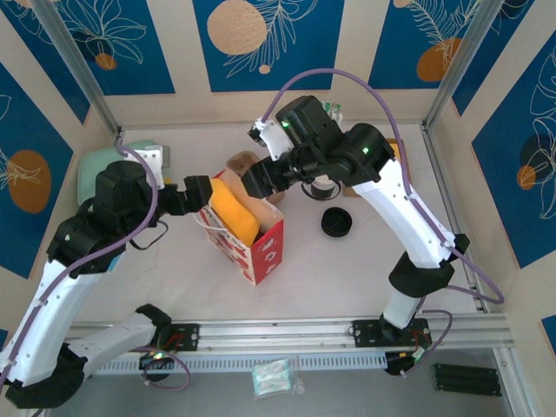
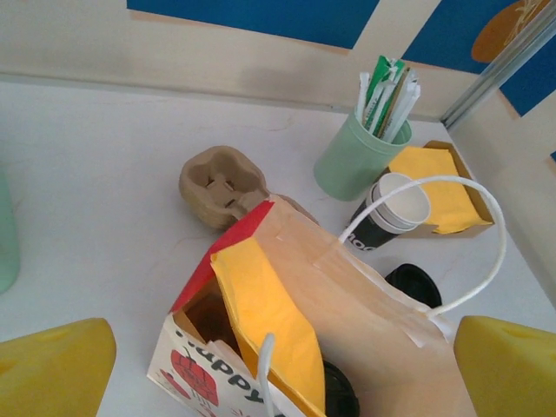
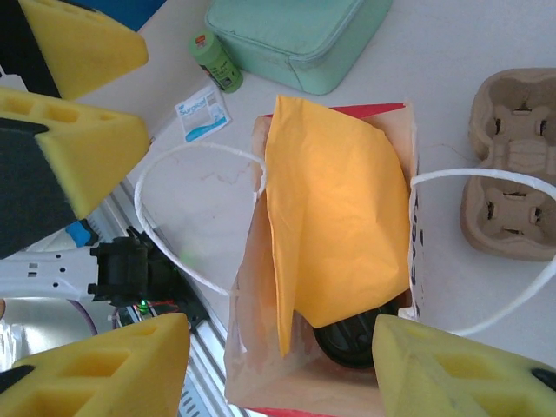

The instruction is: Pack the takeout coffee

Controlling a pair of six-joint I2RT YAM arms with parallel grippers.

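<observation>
Inside, round black lid (image 3: 347, 337) (plastic), paper bag (image 3: 250, 304)

Takeout coffee (image 3: 349, 335), black lid up, seemingly upright, deep inside bag (image 3: 250, 347)

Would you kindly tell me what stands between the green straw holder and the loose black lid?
A lidless paper cup stands between the green straw holder and the loose black lid; the left wrist view shows it.
</observation>
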